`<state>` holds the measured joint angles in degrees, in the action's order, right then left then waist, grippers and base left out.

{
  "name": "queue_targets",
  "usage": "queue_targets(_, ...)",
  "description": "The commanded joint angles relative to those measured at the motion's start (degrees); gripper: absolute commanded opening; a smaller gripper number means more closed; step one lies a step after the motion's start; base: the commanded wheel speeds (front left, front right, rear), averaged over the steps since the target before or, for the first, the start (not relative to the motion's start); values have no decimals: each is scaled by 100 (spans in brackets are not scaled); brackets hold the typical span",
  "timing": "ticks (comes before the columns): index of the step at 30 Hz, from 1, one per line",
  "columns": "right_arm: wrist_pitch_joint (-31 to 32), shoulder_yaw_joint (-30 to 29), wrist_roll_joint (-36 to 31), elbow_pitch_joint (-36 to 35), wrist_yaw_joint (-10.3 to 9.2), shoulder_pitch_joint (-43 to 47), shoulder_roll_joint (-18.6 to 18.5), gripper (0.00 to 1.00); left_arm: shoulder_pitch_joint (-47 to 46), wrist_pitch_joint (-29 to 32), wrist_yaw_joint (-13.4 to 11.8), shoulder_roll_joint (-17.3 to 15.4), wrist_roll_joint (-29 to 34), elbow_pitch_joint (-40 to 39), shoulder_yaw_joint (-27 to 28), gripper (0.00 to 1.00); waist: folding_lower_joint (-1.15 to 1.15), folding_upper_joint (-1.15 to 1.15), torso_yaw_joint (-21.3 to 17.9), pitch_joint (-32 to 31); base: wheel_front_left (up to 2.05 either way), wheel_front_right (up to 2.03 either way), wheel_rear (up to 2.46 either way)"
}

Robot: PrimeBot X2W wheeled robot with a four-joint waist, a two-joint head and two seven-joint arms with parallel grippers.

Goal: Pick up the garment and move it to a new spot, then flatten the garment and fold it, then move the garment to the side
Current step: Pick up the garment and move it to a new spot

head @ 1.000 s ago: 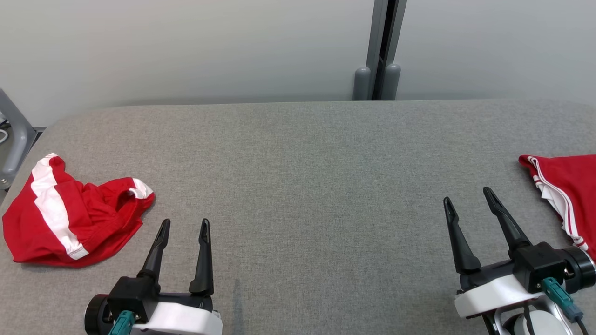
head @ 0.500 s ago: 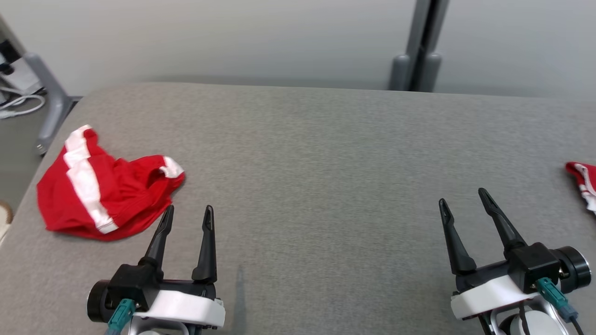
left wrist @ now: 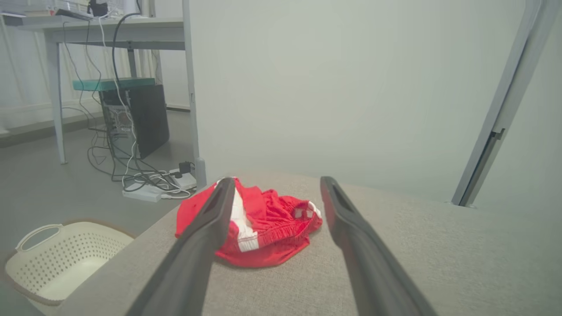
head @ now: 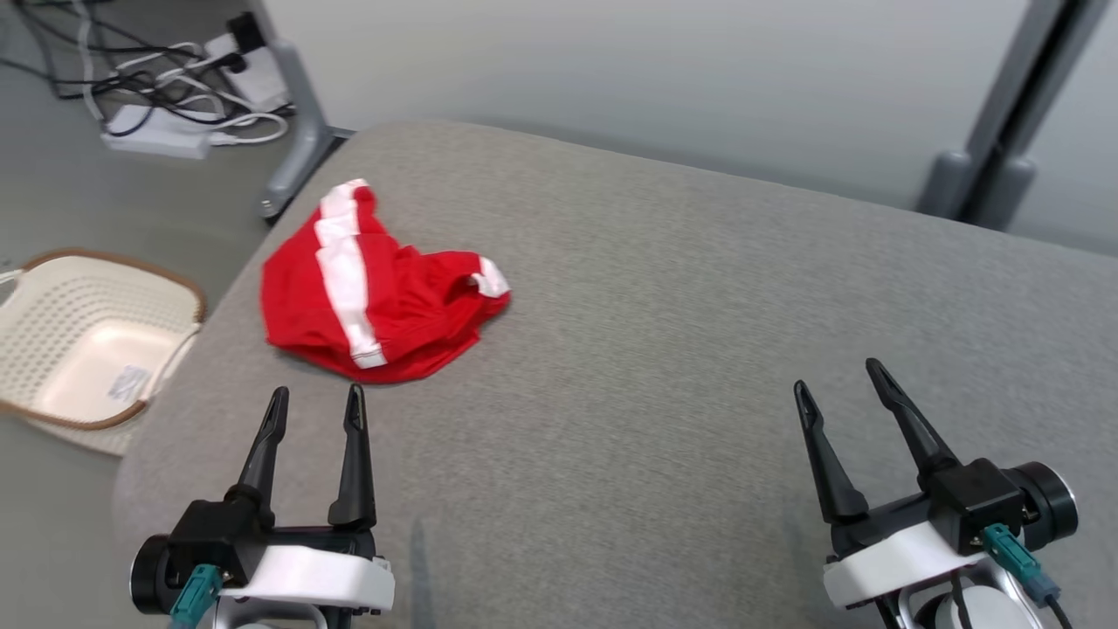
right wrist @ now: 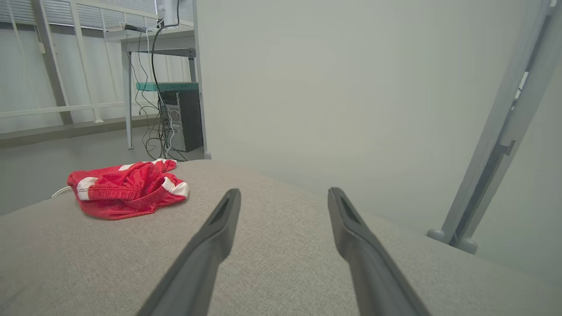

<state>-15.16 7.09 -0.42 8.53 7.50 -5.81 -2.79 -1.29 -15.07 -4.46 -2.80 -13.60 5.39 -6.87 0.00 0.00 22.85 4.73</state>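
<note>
The garment [head: 376, 297] is a crumpled red pair of shorts with white stripes, lying near the left end of the grey padded table [head: 699, 349]. In the left wrist view the garment [left wrist: 272, 224] sits straight ahead, just beyond the fingertips. It also lies at the far left in the right wrist view, garment [right wrist: 127, 188]. My left gripper [head: 316, 402] hovers open just in front of it, not touching. Over the right part of the table my right gripper [head: 838, 380] is open and holds nothing.
A cream perforated basket [head: 52, 288] stands on the floor left of the table. Cables and a power strip [head: 166, 140] lie on the floor behind it, by a grey table leg [head: 297, 131]. A grey post [head: 1004, 114] stands behind the table at right.
The whole picture has swung left, so the camera has turned: basket and floor cables came into view and the second red garment at right left it. Both grippers stay open.
</note>
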Motion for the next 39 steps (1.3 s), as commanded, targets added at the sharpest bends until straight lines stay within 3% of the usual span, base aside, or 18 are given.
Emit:
queue_targets(1, -5, 32, 39, 26, -2, 45, -27, 100, 98, -2, 29, -21, 52, -23, 42, 100, 0, 0, 410, -151, 0, 0, 0)
queue_targets(6, -5, 210, 30, 51, -2, 1, -26, 100, 205, -1, -7, -22, 48, -82, 176, 100, 0, 0, 702, -206, 0, 0, 0)
queue_targets(22, -5, 671, 139, 445, -2, -454, -46, 100, 463, -1, -259, -21, -99, -441, 357, 100, 0, 0, 790, -95, 0, 0, 0)
queue_targets(39, -5, 504, 177, 384, -2, -305, -41, 100, 350, -1, -135, -19, -11, -351, 310, 100, 0, 0, 727, -149, 0, 0, 0)
